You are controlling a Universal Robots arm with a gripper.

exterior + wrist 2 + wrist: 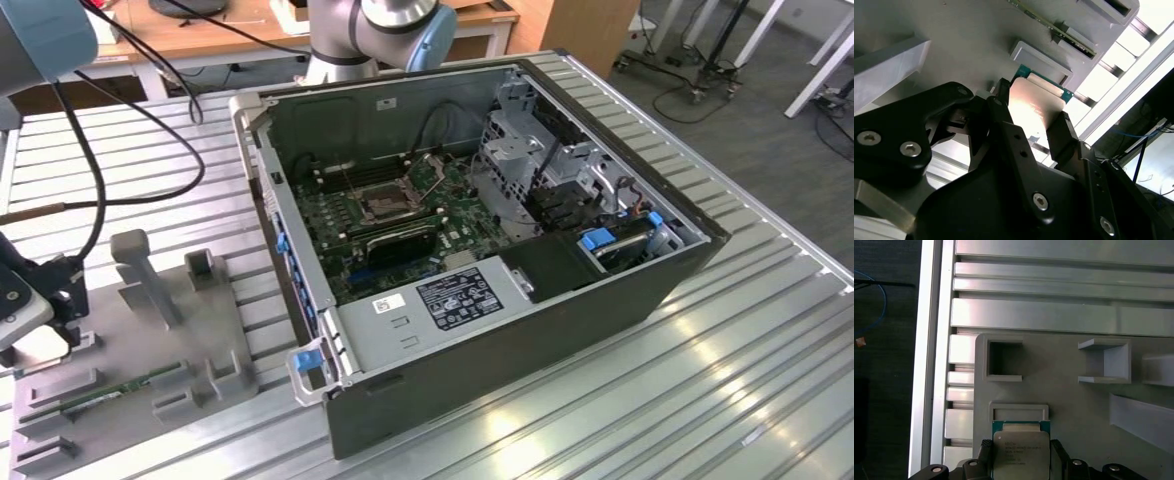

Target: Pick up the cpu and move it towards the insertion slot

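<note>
**Gripper (1021, 462) pinches cpu (1020, 450) at grey tray, well apart from insertion slot (383, 205)**

At the exterior view's far left, the black gripper hangs over the end of the grey tray (160, 345), which lies on a slatted metal table (641, 400). In both wrist views its two black fingers (1058, 455) press against opposite edges of the cpu. The chip's pale silvery top faces the first wrist camera, and a thin green rim shows along one edge. In the first wrist view the cpu overlaps a shallow raised frame on the tray, beside two square pockets. Whether the chip has cleared the tray surface cannot be told.

Just to the exterior view's right of the gripper, a long thin green memory stick (114, 392) rests in the tray among upright grey blocks. Black cables (83, 150) loop across the table behind the tray.

At the middle of the exterior view, an open computer case (534, 330) lies on its side, showing the green motherboard (447, 205). The insertion slot, a dark square in a shiny metal frame, sits at the middle of that board, with the whole tray between it and the held cpu. The arm's grey column (367, 40) rises behind the case.
</note>
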